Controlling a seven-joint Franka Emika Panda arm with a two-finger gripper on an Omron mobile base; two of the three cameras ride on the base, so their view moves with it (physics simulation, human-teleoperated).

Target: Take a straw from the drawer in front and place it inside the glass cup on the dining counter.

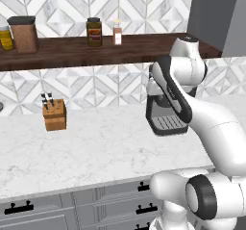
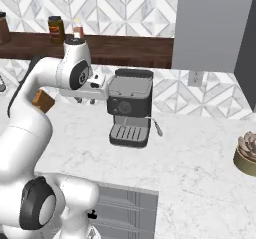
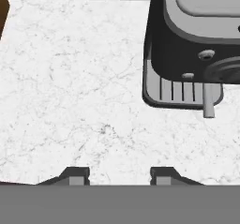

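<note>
White marble-veined worktop (image 1: 96, 147) against a wall of grey-and-white geometric tiles, with a dark wooden shelf (image 1: 72, 51) above it

End effector (image 3: 116, 175): held above the worktop, looking down on it; the two dark fingertips (image 3: 75, 175) stand apart with bare marble between them, released, nothing held

Espresso machine (image 2: 129, 114): black with a grey top and a slotted drip tray, just ahead of the end effector and to one side in the hand view, standing on the worktop

Knife block (image 1: 54, 112): wooden, with dark handles, on the worktop well off to the arm's left of the end effector

Jars on the shelf: a brown canister with a dark lid (image 1: 23, 33), a dark jar with a label (image 1: 94, 31), a small pale bottle (image 1: 117, 34), all above and beyond the end effector

Grey drawers with black bar handles (image 1: 120, 202): in the cabinet front below the worktop edge, beneath the end effector, all shut

Potted succulent (image 2: 246, 153): on the worktop far to the arm's right

Straw, glass cup: cannot tell where they are
</note>
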